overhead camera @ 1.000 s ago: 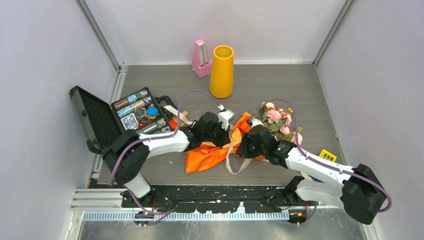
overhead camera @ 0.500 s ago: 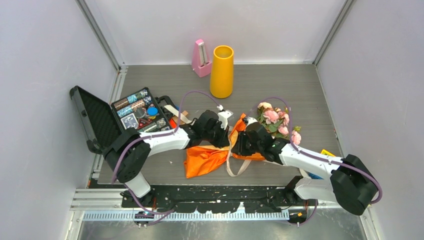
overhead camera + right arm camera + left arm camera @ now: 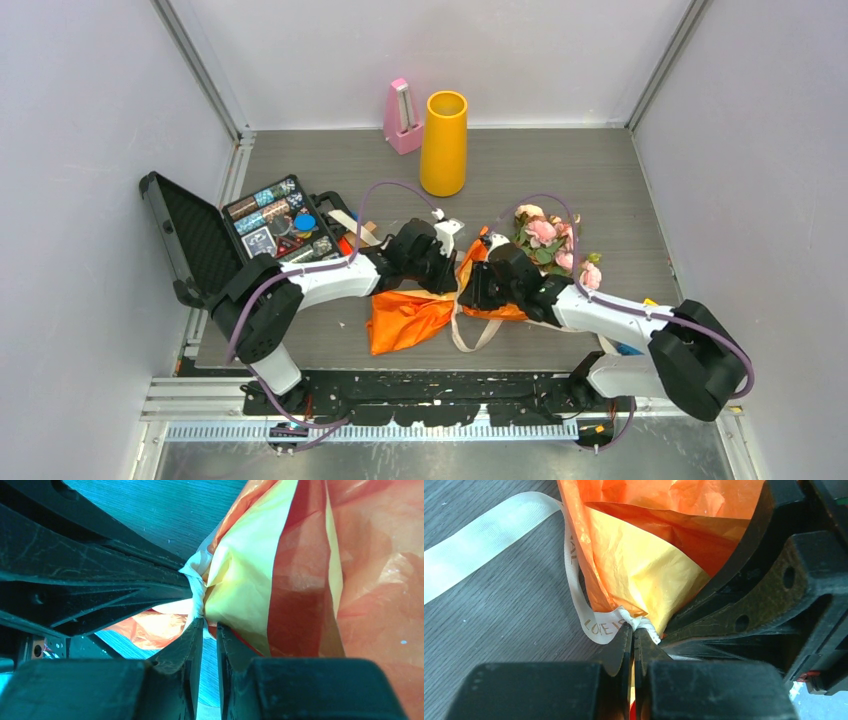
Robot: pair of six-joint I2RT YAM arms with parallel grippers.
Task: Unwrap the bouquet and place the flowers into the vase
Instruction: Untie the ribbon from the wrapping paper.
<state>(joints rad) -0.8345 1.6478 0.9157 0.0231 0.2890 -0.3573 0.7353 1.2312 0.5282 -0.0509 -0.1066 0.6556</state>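
The bouquet lies mid-table, its crinkled orange paper [image 3: 405, 315] spread left and the pink flowers [image 3: 550, 245] at its right end. A beige ribbon [image 3: 484, 540] ties the paper's neck in a knot [image 3: 640, 624]. My left gripper [image 3: 634, 630] is shut, pinching that knot at its tips. My right gripper [image 3: 210, 625] faces it from the other side. Its jaws stand narrowly open just below the knot [image 3: 197, 592], with bare table showing between them. In the top view the two grippers [image 3: 450, 272] [image 3: 472, 290] nearly touch. The yellow-orange vase [image 3: 444, 143] stands upright at the back.
A pink metronome [image 3: 402, 118] stands just left of the vase. An open black case [image 3: 270, 230] full of small parts lies at the left, beside my left arm. Loose ribbon ends [image 3: 470, 335] trail toward the near edge. Walls close in the left, right and back.
My right arm has slid left until its gripper meets the left one at the knot, and its jaws have parted slightly. The flowers have shifted a little left. The left gripper stays put.
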